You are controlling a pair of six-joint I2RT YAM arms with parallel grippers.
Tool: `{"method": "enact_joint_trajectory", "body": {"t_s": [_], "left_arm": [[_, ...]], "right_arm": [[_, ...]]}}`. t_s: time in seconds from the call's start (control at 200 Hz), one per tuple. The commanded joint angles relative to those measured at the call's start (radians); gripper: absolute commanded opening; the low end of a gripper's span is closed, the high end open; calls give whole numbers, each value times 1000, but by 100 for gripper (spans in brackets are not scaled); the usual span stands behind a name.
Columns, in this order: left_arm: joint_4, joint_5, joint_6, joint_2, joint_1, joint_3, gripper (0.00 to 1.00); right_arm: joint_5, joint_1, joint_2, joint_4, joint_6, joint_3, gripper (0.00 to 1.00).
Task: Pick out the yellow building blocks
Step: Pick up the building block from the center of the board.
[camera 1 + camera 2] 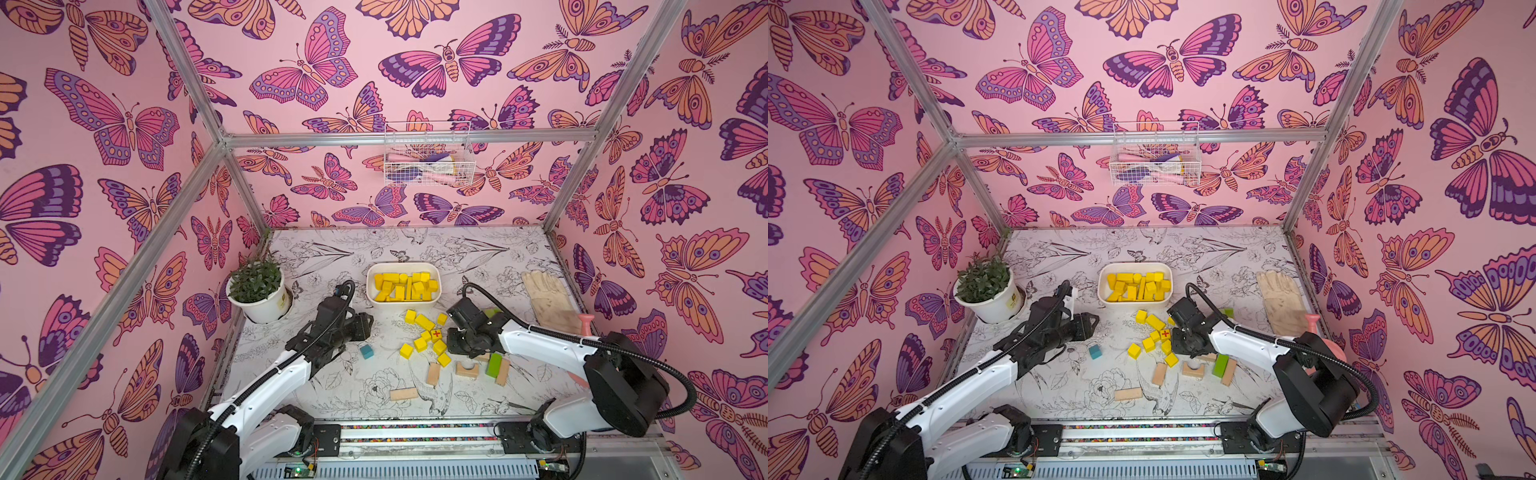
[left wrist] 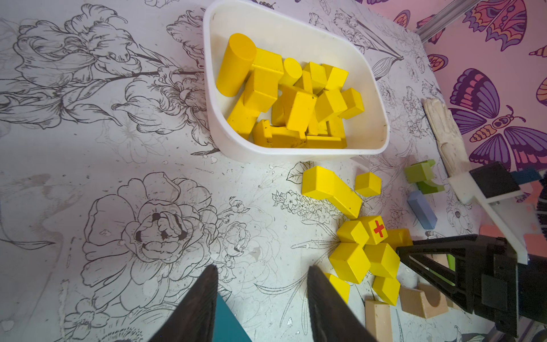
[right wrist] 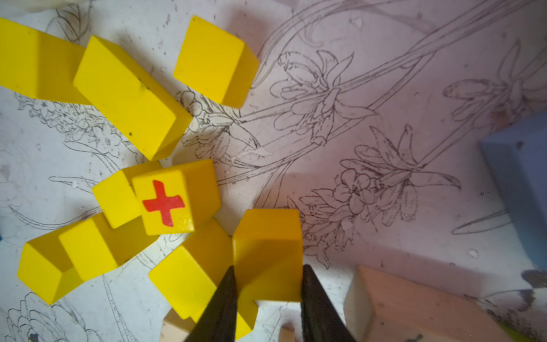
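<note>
At the counter's point(image 1: 332, 266) middle, the right pincer point(image 3: 268, 266) is part open around a yellow cube point(image 3: 266, 237). One finger is at each side face, and the cube's far end sticks out past the tips. In both top views this pincer comes down at 3 o'clock of the loose yellow blocks point(image 1: 424, 332), right at the cluster's edge. This cube is just beside the cross cube point(image 3: 165, 204), with a narrow gap between them. Whether it is clear of the counter I cannot tell. Several more yellow pieces lie around the cross cube, some touching, with a long bar point(image 1: 424, 322) at 11 o'clock of it. At 12 o'clock of the cluster stands a white tub point(image 1: 415, 304) piled with more of them. The left pincer point(image 2: 262, 268) hovers at 9 o'clock of the cluster, open, with nothing between its tips. A teal block point(image 1: 366, 351) lies just beside one finger. Tan blocks point(image 1: 433, 373) and a green one point(image 1: 494, 365) lie at 5 to 6 o'clock of the cluster.
</note>
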Motion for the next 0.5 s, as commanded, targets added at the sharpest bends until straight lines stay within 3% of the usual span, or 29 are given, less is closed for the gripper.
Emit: {"method": "enact_joint_trajectory", "body": {"t_s": [0.0,0.496], "left_arm": [[10,10,-6,7,6,1,50],[9,16,-8,14,10,4,49]], "right_arm": [[19,8,-14,-23,12,6,40],[69,8,56,-68,7,74,42]]}}
